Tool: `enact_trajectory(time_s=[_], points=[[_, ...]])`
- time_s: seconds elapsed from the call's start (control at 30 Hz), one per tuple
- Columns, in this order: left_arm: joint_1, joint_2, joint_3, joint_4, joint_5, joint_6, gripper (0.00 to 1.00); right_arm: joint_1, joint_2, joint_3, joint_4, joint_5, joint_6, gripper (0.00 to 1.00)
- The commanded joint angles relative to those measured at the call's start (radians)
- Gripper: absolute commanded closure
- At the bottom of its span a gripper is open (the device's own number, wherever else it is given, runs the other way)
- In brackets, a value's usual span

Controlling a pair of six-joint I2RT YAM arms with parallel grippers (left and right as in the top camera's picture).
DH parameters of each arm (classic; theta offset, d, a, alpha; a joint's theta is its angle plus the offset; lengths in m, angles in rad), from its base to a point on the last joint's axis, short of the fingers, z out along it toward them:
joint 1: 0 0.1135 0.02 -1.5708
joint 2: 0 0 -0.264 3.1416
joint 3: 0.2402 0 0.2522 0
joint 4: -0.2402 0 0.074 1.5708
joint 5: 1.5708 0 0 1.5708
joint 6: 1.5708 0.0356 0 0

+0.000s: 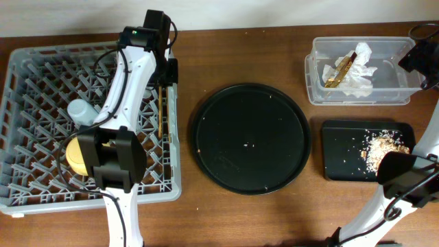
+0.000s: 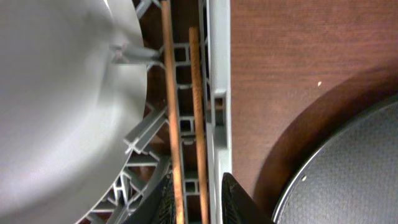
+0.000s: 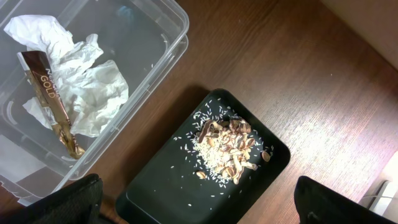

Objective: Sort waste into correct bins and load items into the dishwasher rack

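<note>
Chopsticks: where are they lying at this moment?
In the overhead view the chopsticks lie inside the dishwasher rack, along its wall nearest the round black tray; the left wrist view shows them between that wall and the grey plate.

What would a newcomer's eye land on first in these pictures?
The large square grey plastic dishwasher rack on the left dominates, with a yellow bowl inside. Mid-table lies a large round black tray. On the right, a clear rectangular plastic tub holds a crumpled white paper napkin, and beige crumbly food scraps lie in a shallow black rectangular tray.
</note>
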Motion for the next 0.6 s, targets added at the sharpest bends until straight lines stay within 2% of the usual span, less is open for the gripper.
enact_trajectory(time_s=[0.0,0.1,0.13,0.23,0.27,0.3,0.33,0.37,0.57], points=[[-0.001,-0.008,0.098,-0.079,0.025,0.002,0.74,0.000,0.003,0.000,-0.001,0.013,0.008,0.01],[-0.009,-0.015,0.211,-0.167,0.161,0.003,0.72,0.000,0.003,0.000,-0.001,0.013,0.008,0.01],[-0.013,-0.017,0.243,-0.190,0.213,0.003,0.67,0.000,0.003,0.000,-0.001,0.013,0.008,0.01],[-0.039,-0.018,0.313,-0.261,0.405,0.014,0.25,0.000,0.003,0.000,-0.001,0.013,0.008,0.01],[-0.058,-0.018,0.315,-0.271,0.474,0.056,0.18,0.000,0.003,0.000,-0.001,0.013,0.008,0.01],[-0.077,-0.018,0.315,-0.279,0.507,0.090,0.13,0.000,0.003,0.000,-0.001,0.013,0.008,0.01],[-0.098,-0.016,0.313,-0.283,0.517,0.113,0.04,0.000,0.003,0.000,-0.001,0.013,0.008,0.01],[-0.134,-0.014,0.309,-0.282,0.507,0.118,0.01,0.000,0.003,0.000,0.000,0.013,0.008,0.01],[-0.309,0.010,0.307,-0.206,0.460,0.117,0.01,0.000,0.003,0.000,-0.001,0.013,0.008,0.01]])
